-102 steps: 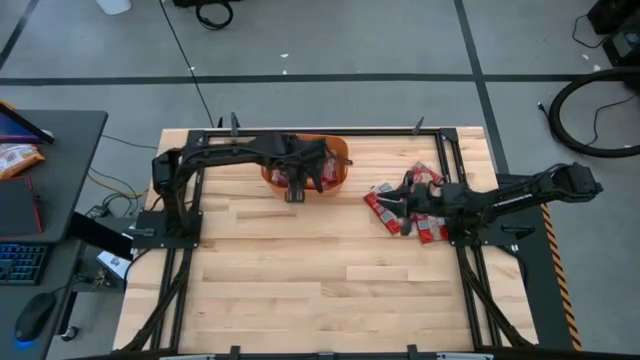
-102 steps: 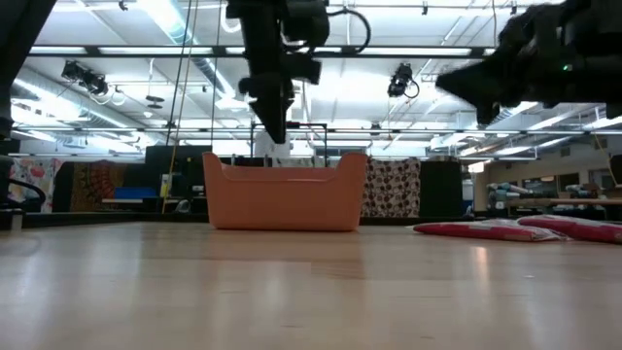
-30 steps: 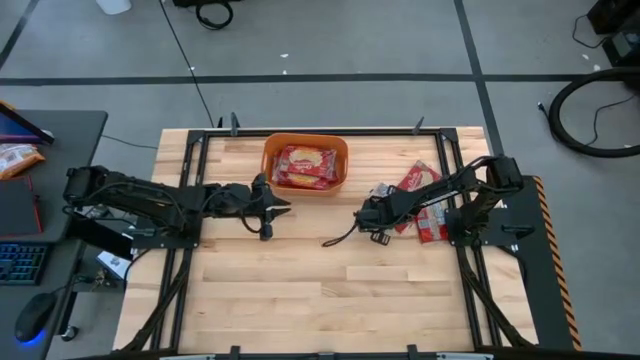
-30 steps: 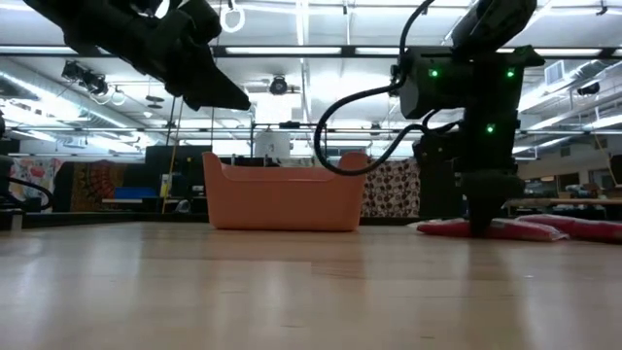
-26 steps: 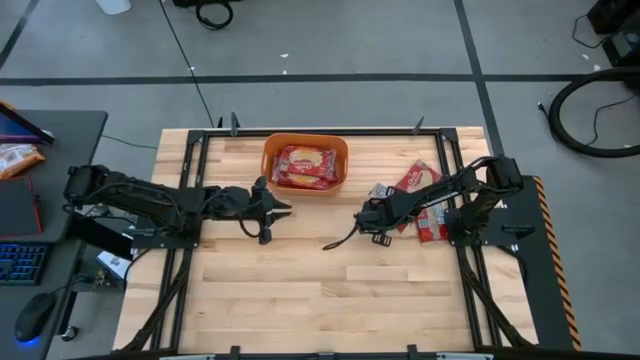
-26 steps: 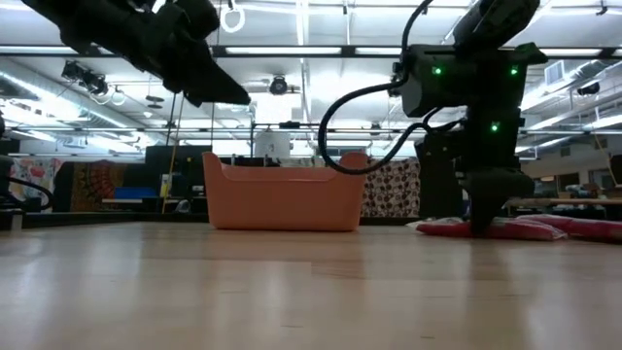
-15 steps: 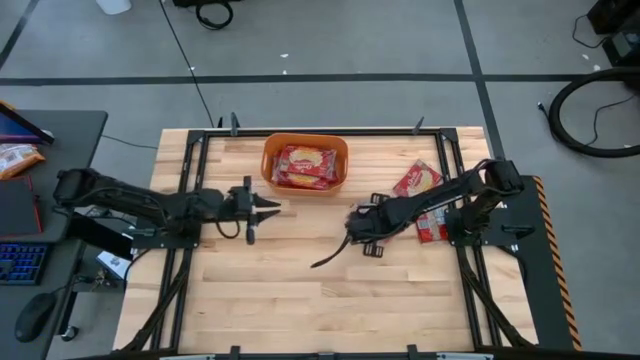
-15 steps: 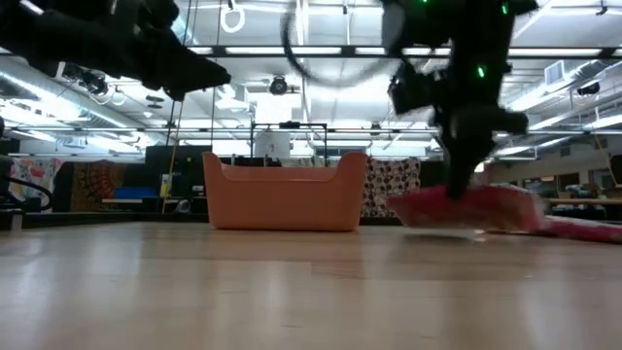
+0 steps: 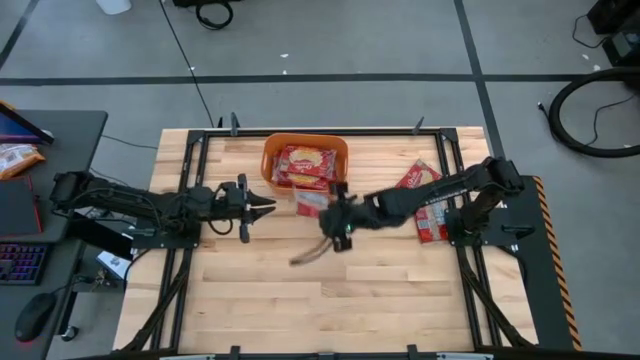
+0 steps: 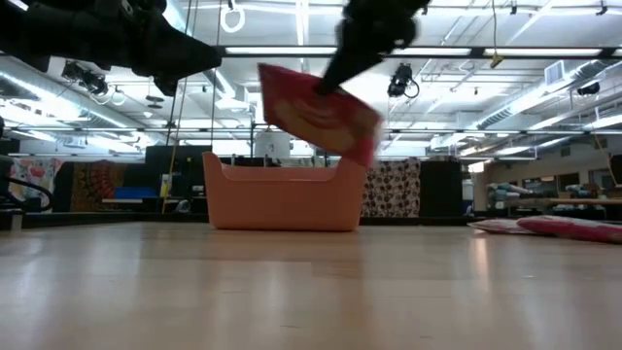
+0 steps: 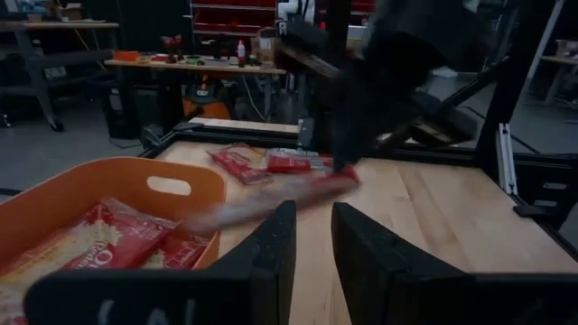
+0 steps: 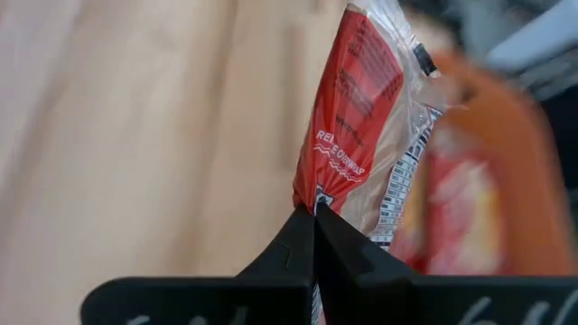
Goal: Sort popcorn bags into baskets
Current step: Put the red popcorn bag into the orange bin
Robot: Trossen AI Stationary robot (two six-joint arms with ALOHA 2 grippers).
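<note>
The orange tub [image 9: 341,148] stands at the table's far middle with red packets [image 9: 304,166] lying flat inside; it also shows in the low view [image 10: 285,194] and the left wrist view [image 11: 117,185]. My right gripper [image 9: 331,212] is shut on one red packet [image 9: 312,203], carried in the air just near-right of the tub [image 10: 316,112]. More packets [image 9: 420,180] lie flat on the table's right [image 10: 554,226]. My left gripper [image 9: 258,207] hovers open left of the tub, touching nothing [image 11: 312,262]. My right gripper pinches the packet between its two fingers at one end edge [image 12: 318,200]. The fingers come slanting down from the table's right. The packet is lifted clear of the table, tilted, and sticks out beyond the fingertips toward the tub [image 10: 292,97].
A loose dark cable [image 9: 305,255] trails from the right arm over the table's middle. Black frame rails [image 9: 190,240] run along the table's left and right sides. Bare wood lies across the near half [image 9: 330,300].
My right gripper has risen from the packet pile and swung toward the table's left, toward the tub, with one packet held shut. The packet has gone from lying on the pile to lifted clear and tilted. My left gripper has drawn back toward the left edge.
</note>
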